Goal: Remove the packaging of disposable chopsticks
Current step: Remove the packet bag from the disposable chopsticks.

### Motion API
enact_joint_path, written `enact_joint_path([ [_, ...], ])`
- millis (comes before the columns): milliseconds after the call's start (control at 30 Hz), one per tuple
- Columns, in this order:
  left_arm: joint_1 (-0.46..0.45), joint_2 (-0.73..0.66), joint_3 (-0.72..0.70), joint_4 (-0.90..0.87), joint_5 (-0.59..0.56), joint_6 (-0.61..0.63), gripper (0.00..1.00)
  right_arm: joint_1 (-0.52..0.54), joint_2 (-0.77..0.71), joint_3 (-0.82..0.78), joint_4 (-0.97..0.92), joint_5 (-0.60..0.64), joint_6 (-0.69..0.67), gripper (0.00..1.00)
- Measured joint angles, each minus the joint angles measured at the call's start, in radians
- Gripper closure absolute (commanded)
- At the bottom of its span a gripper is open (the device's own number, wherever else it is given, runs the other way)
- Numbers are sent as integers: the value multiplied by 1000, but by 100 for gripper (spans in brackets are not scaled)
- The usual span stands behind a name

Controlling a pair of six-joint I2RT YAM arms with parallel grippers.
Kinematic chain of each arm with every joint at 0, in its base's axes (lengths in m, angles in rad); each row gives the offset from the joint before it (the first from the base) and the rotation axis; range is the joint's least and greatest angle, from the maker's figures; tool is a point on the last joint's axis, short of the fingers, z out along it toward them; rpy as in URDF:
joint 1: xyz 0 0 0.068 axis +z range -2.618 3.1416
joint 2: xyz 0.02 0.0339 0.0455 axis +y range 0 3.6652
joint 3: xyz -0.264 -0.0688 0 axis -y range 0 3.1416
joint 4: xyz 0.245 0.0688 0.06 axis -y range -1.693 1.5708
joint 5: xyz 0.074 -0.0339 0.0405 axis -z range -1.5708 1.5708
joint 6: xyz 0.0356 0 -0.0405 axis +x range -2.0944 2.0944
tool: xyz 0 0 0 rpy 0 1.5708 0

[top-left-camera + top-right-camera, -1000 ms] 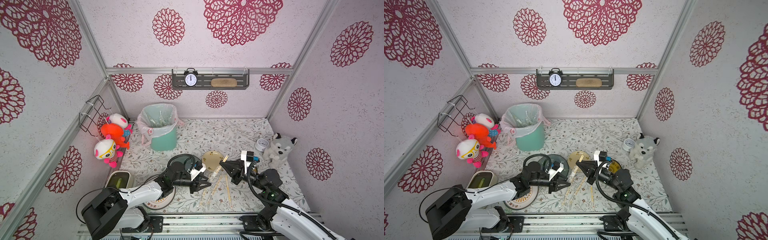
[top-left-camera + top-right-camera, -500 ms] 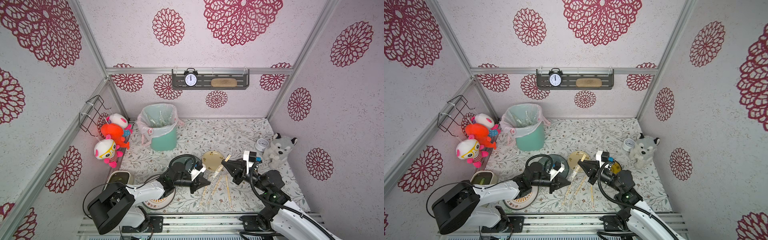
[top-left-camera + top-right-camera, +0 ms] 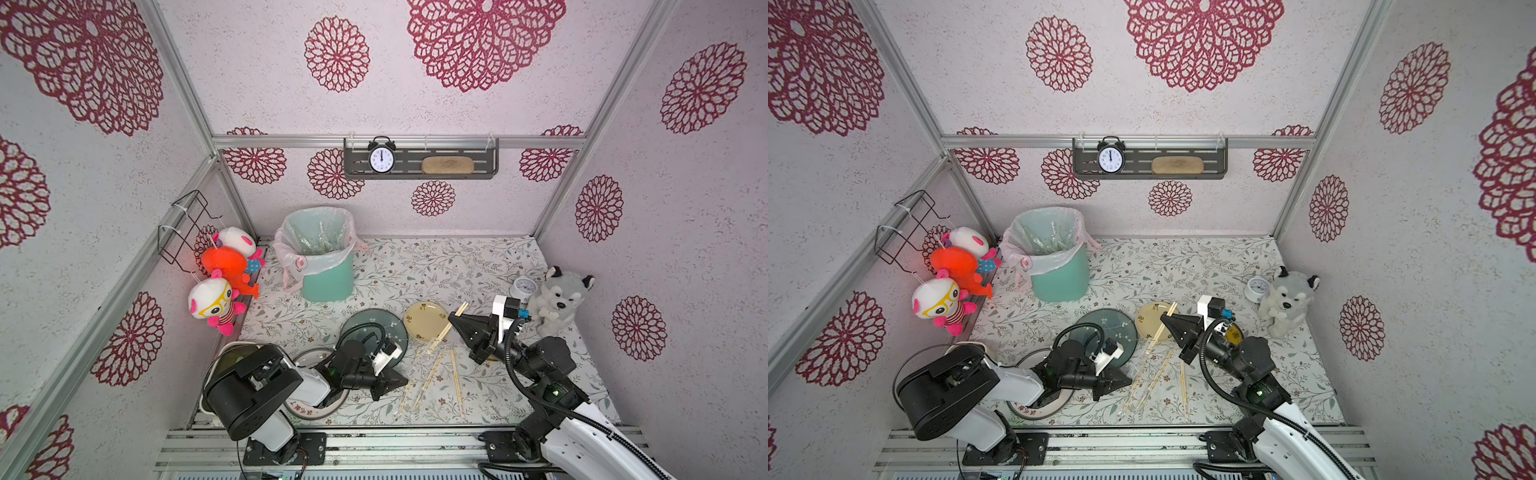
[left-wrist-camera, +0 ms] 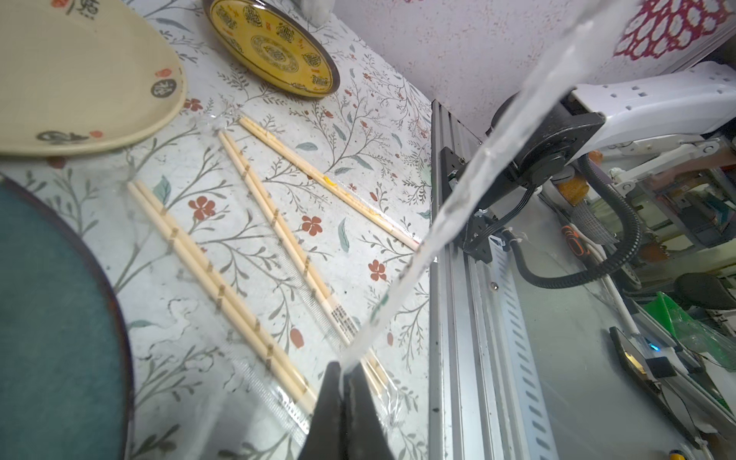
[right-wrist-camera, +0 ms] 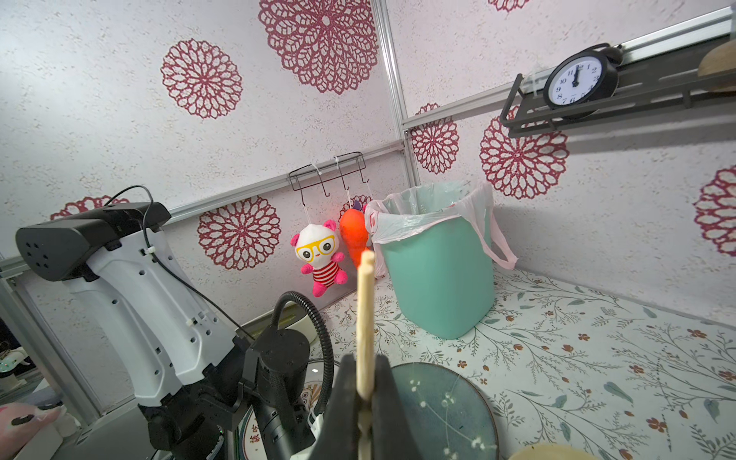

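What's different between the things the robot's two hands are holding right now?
The left hand pinches a clear plastic sleeve; the right hand pinches a pair of bare chopsticks. The plastic sleeve is see-through and glossy; the chopsticks are solid, pale tan. Both are long and thin, each clamped in a shut hand.

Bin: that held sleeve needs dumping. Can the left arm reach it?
Probably: the bin stands open on that arm's side, only a flat plate between it and the left gripper.
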Motion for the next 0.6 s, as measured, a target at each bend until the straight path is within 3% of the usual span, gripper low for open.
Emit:
enact_joint_path([
  [233, 0, -25, 9, 22, -29, -19, 100, -27, -14, 98, -95, 61, -34, 100],
  [600, 36, -121, 2, -21, -81, -14, 100, -85, 16, 389, -272, 101, -52, 100],
])
